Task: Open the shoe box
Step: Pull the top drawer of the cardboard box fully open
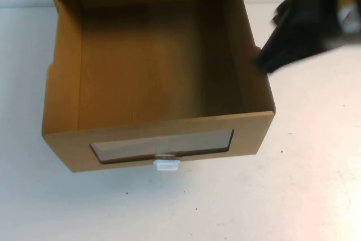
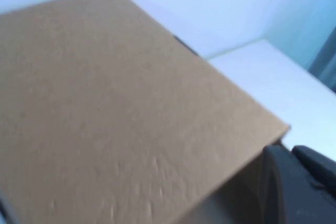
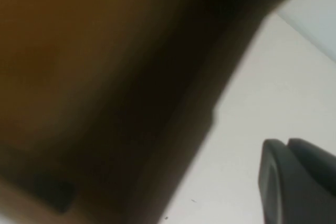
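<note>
- The shoe box (image 1: 61, 88) fills the left and centre of the high view on the white table (image 1: 316, 184), its drawer slid out and open to the camera.
- Its front panel, low in the frame, carries a clear window (image 1: 163, 145) and a white tab (image 1: 167, 165).
- The right gripper (image 1: 269, 59) sits upper right, just beside the box's right wall, closed up tight and gripping nothing.
- The left gripper (image 2: 291, 153) appears lower right in the left wrist view, by the box's top corner; its state cannot be told.
</note>
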You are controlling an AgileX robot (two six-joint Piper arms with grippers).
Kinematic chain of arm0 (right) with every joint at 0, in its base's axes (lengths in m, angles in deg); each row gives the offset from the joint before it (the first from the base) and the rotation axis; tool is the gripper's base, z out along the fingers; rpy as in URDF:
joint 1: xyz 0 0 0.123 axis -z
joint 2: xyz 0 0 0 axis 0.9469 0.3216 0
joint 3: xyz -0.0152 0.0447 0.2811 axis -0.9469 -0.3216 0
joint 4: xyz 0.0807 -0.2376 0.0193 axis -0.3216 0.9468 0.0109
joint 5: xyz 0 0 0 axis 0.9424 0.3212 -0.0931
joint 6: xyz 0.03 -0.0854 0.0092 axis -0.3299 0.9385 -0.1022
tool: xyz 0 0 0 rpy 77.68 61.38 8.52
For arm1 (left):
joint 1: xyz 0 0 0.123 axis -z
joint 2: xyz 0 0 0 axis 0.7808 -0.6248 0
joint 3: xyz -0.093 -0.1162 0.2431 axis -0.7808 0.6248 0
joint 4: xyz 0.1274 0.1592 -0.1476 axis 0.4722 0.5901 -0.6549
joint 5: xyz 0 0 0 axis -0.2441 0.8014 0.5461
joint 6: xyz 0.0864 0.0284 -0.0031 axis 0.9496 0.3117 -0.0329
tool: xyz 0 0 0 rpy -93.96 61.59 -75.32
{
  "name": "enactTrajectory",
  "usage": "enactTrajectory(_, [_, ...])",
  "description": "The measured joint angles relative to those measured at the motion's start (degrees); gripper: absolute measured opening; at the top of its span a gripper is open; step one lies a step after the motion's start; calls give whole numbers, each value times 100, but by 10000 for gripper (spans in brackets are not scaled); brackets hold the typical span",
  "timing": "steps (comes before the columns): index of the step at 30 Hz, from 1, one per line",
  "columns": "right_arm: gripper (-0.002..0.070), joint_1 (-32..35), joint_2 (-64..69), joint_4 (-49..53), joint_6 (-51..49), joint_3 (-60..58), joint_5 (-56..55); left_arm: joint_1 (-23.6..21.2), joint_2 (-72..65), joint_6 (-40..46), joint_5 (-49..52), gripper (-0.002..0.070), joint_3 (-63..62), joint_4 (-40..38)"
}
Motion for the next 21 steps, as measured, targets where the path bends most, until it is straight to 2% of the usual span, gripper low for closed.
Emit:
enactTrajectory(7, [-11,2459,-12,-2166,1291,-9,-497,0,1281,179,-115,-5,2028,531])
enactTrajectory(11, [-13,3512,-214,-3236,1956,-393,-846,0,2263,278,-1072,-5,3539,698])
enactTrajectory(15, [-13,3998,-748,-3919,2280,-1160,-1451,0,3450,556,-2307,-5,5218,700])
enactTrajectory(21, [-13,4082,-1807,-4334,2342,-2739,-2609,0,5245,786,-4514,-5,7879,689])
